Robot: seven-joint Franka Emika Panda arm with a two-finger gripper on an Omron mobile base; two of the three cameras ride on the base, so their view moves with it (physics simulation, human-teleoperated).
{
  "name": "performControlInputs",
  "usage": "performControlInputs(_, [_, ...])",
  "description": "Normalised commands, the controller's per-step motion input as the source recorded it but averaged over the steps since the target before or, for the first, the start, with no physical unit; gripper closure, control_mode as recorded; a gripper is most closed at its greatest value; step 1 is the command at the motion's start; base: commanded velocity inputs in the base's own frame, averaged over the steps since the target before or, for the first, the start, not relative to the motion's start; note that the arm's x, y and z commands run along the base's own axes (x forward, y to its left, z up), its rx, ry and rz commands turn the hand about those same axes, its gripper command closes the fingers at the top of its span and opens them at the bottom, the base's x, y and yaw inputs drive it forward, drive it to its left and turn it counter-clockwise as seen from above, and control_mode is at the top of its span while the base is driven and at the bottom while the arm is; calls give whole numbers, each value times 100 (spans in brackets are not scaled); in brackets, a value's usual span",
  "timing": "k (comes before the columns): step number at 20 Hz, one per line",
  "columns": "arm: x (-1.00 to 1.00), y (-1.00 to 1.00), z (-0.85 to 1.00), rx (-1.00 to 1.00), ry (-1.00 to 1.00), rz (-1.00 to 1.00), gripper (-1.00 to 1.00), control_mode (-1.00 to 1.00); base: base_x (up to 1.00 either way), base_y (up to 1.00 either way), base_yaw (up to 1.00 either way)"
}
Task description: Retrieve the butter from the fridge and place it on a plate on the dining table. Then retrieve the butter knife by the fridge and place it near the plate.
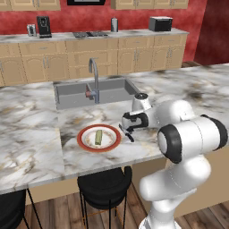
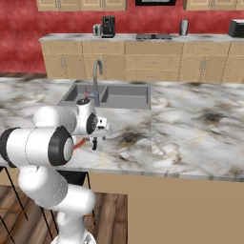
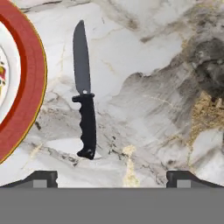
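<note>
The plate (image 1: 81, 138), red-orange rimmed, lies on the dining table (image 1: 31, 125) near its front edge. The butter (image 1: 98, 137) rests lengthwise on the plate's whitish centre. Just right of the plate, the dark butter knife (image 1: 126, 133) lies flat on the marble. In the hand view the butter knife (image 3: 85, 109) has its blade pointing up the picture, a short gap from the plate's rim (image 3: 33, 78). My gripper (image 1: 128, 129) hangs over the knife, pointing down. The gripper (image 3: 112, 177) is open, its fingertips (image 3: 41, 177) wide apart, nothing between them. The fridge is out of view.
A sunken grey sink (image 1: 76, 96) with a tall tap (image 1: 95, 76) lies behind the plate. Black stools (image 1: 105, 185) stand under the table's front edge. A tan cabinet counter (image 1: 89, 38) with small appliances runs along the red wall.
</note>
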Motion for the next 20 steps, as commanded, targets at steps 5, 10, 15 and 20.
performControlInputs(5, [-66, 17, 100, 8, 11, 0, -100, -100, 0, 0, 0])
performControlInputs(10, [-65, 45, 93, 11, 19, 0, -100, -100, 0, 0, 0])
performControlInputs(15, [-89, 47, 40, 0, 4, 0, -100, -100, 0, 0, 0])
performControlInputs(20, [-78, 0, 17, -1, 4, 1, -100, -100, 0, 0, 0])
